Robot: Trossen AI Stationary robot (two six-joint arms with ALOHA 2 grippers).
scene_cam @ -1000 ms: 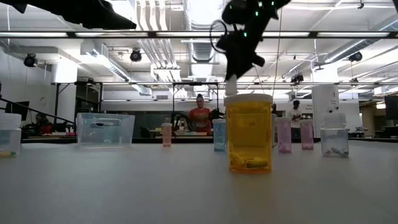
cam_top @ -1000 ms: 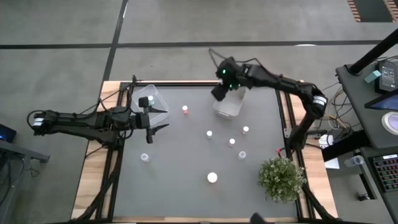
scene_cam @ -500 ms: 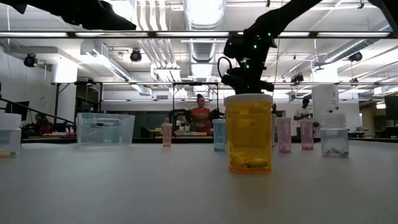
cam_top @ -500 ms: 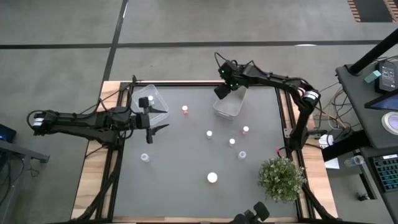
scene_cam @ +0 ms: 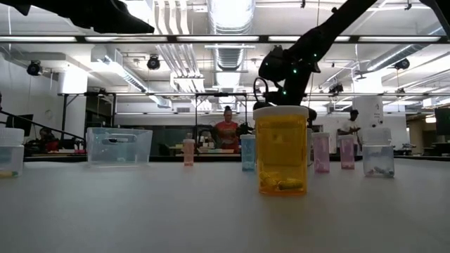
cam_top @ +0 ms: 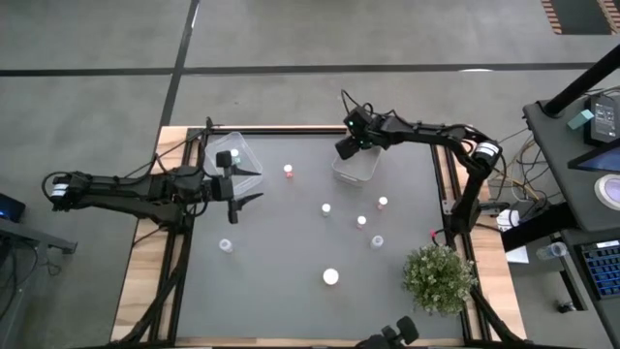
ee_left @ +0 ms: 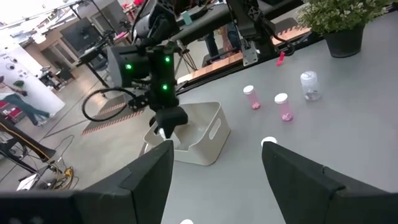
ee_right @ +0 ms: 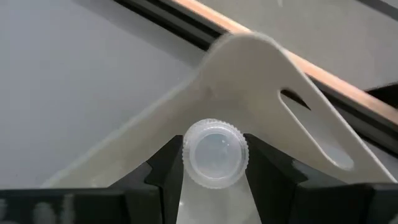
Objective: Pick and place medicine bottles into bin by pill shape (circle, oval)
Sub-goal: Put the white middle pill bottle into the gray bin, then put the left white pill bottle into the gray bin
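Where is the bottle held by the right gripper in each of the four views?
High view: hidden under the right gripper, at the right bin.
Low view: cannot tell; the gripper is behind the orange bottle.
Left wrist view: bottle over the bin.
Right wrist view: centre, between the fingers.
Shared landmark: the right bin.

Amber bottle (scene_cam: 281,150) upright near centre on grey surface (scene_cam: 211,211), smaller bottles far behind, dark arm (scene_cam: 309,49) above

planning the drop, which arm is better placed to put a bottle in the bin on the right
Right. Its gripper holds a white-capped bottle between its fingers, just over the right bin. The left gripper waits open beside the left bin, holding nothing.
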